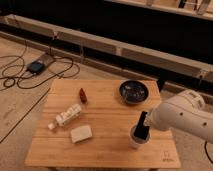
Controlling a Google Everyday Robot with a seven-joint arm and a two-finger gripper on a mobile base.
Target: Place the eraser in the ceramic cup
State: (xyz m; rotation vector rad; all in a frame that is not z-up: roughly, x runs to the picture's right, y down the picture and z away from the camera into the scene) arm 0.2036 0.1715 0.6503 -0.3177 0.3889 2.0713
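Where ceramic cup (138,142) stands, gripper (141,131) hovers above.

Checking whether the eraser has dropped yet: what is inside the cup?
The gripper hovers above the cup, covering its opening. Whether the eraser is inside is hidden.

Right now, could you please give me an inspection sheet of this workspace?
Surface: wooden table, slatted top.
Job's things: cup upright near the front right edge; eraser not seen, hidden by the gripper if present.
Clutter: dark bowl, white bottle lying down, pale block, small red-brown item.
Gripper: gripper pointing down above the cup's mouth.
Cables: black cables and a small device on the floor, left.
Surroundings: dark wall with rails behind.
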